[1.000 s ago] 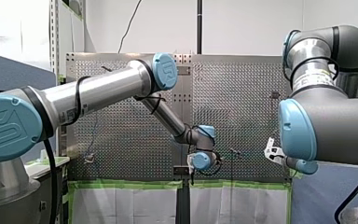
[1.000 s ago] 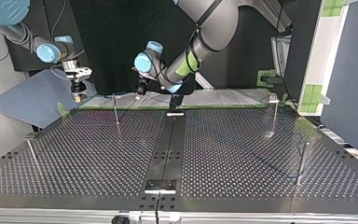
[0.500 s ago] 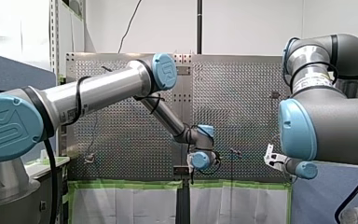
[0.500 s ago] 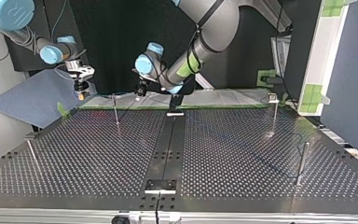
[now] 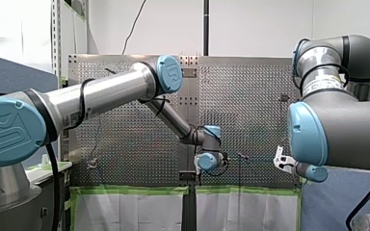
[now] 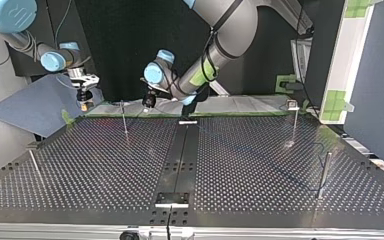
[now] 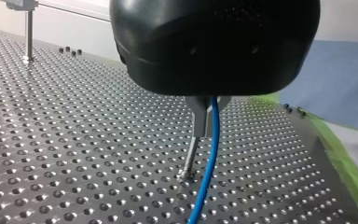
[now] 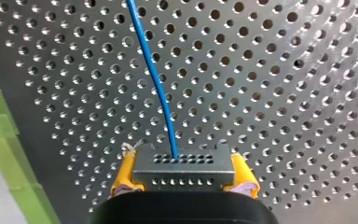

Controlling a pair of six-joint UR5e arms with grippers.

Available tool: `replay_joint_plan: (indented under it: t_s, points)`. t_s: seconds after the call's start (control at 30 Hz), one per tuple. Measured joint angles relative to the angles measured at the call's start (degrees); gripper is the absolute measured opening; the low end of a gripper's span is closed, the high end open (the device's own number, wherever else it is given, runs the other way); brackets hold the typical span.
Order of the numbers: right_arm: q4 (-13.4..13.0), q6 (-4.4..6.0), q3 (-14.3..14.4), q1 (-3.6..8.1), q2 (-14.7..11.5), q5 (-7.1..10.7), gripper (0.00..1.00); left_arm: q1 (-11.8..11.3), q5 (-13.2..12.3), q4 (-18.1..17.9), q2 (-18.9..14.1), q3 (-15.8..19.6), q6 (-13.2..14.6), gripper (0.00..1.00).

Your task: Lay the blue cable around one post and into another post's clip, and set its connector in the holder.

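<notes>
Cable (image 8: 156, 84): blue, thin, smooth, round in section; held at two points, upper left of the top view. Your right gripper (image 8: 183, 173) has its yellow pads clamped on the connector (image 8: 183, 164) (a grey perforated block). Your left gripper (image 7: 205, 133) has its metal fingers pinched on the cable, just beside a slim steel post (image 7: 189, 161). Judged status: nothing routed yet; post, clip and holder all remain. Table (image 6: 260, 165): shiny perforated metal.

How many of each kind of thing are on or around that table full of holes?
posts: 4
robot arms: 2
blue cable: 1
connector: 1
total: 8
</notes>
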State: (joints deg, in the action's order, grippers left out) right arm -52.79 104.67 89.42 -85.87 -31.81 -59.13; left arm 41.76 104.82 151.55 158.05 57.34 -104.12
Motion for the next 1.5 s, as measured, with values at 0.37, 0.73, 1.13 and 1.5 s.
replay_joint_plan:
  t_s: [0.37,0.73,1.13,1.5]
  points:
    - [0.4,0.79,-2.1,-0.28,0.0,0.19,0.0,-1.2,-0.9,1.1,0.0,-0.9,0.0,0.0]
    - [-0.8,2.02,-2.9,-0.57,0.1,0.59,0.0,-2.0,-1.9,1.8,0.1,-1.5,0.0,0.0]
    - [0.0,2.81,-6.2,-0.58,0.6,-0.57,0.0,-2.4,-1.5,3.7,2.4,-3.7,1.2,0.0]
    - [1.9,1.61,-9.6,-0.09,3.4,-1.89,0.0,-2.9,-0.8,7.0,4.2,-6.1,2.4,0.0]
